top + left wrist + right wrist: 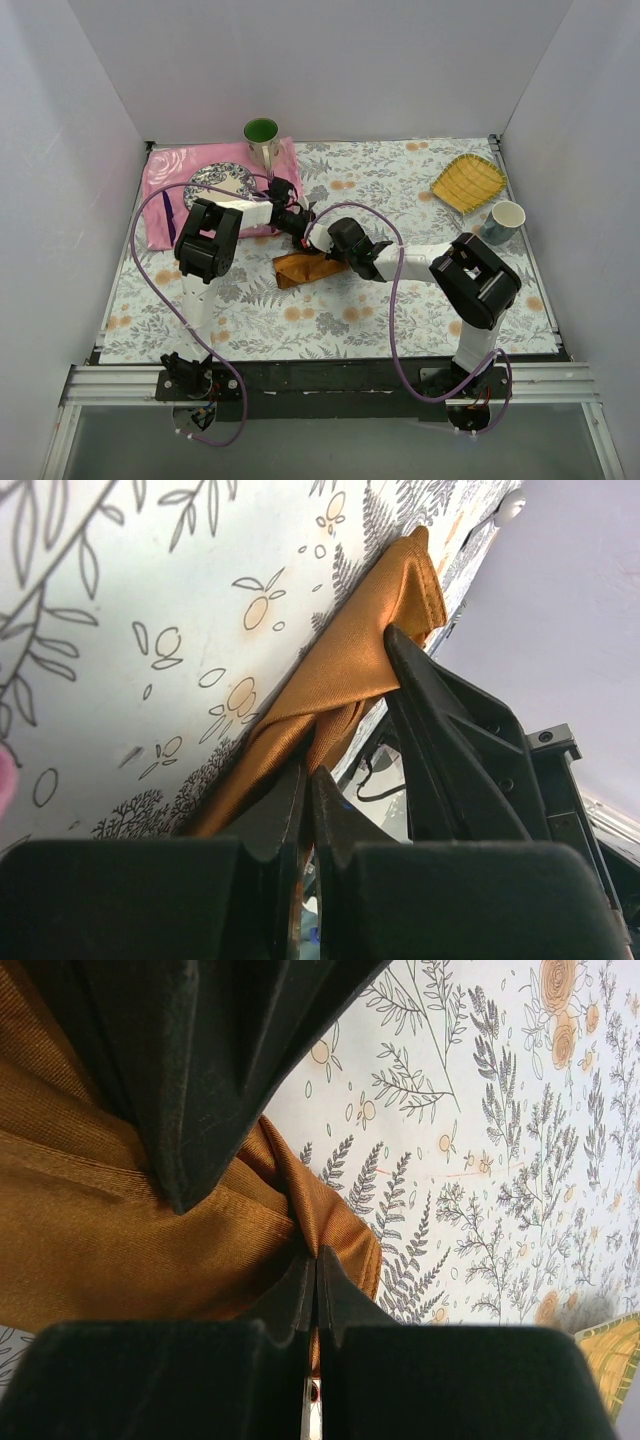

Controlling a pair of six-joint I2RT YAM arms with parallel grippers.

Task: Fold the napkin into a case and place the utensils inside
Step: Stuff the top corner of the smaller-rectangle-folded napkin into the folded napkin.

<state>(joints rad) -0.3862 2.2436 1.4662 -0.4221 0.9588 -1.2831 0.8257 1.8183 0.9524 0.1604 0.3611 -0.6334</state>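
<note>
The napkin [298, 270] lies bunched near the middle of the table [420, 310]. Its long axis runs left to right, with the right end tipped slightly toward the far side. The left arm [205, 245] rises from its base, then bends right, forearm low over the cloth. The left gripper [305, 777] is pinched tight on a fold of napkin. The right arm [470, 280] reaches in leftward, and the right gripper [316, 1260] is likewise clamped on the napkin's edge, just beside the other.

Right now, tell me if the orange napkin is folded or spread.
Folded: the napkin lies as a narrow strip, with doubled layers visible in both wrist views.
</note>
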